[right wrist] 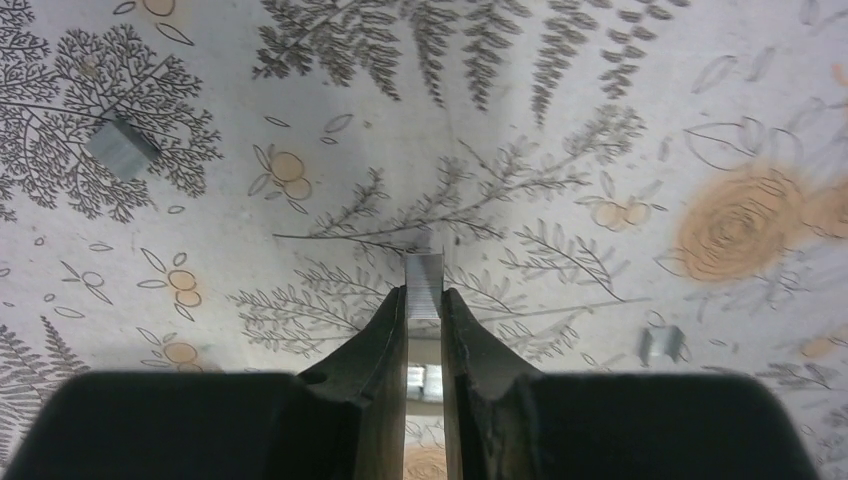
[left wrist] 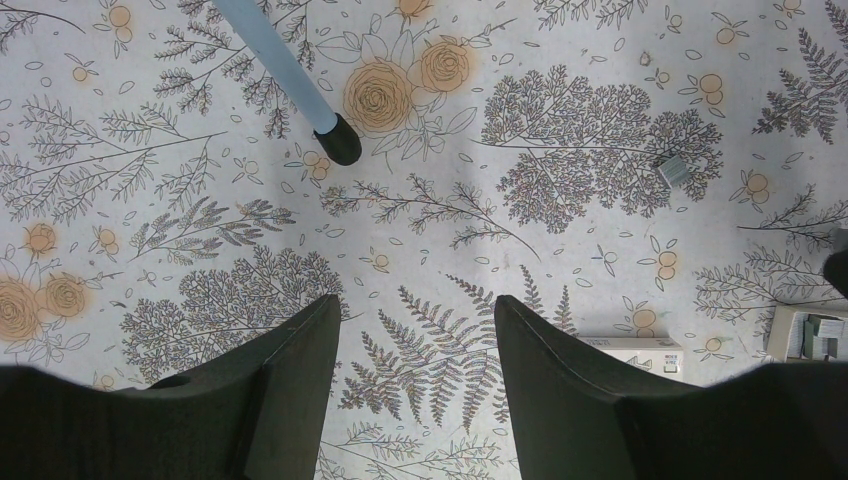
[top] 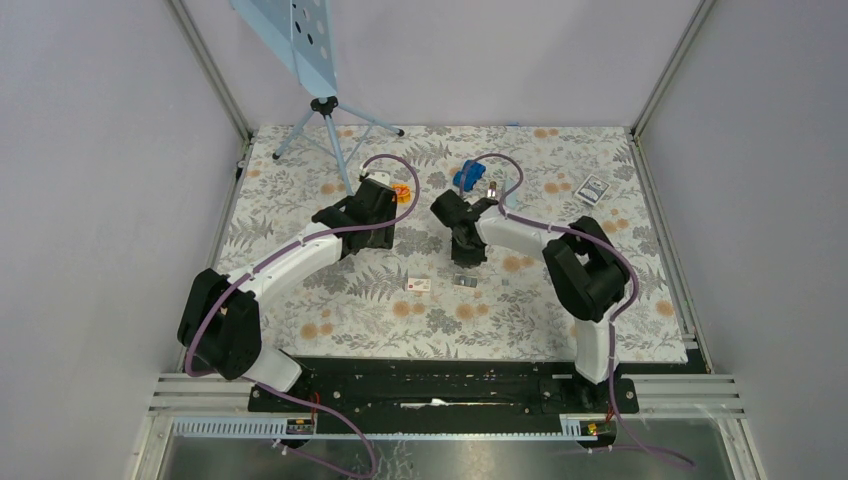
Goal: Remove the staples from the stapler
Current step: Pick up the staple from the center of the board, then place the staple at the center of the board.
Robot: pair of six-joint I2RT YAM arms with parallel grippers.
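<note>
Closest, the right gripper (right wrist: 423,298) is clamped on the staples (right wrist: 423,272) over the flowered cloth (right wrist: 600,120); the left gripper (left wrist: 418,330) hangs with fingers apart, near a white box (left wrist: 645,352).

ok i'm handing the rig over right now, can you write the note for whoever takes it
Left gripper: open, empty, hovering over the mat near the small white box.
Right gripper: shut on a staple strip, pointing down at the mat. I cannot tell whether the strip is lifted.
Other things: a loose strip and a second strip lie on the mat either side of it. The blue stapler sits at the far side.
Done: some staples are out.
Left: set the held strip down. Whether the stapler is empty does not show, so check it.
</note>
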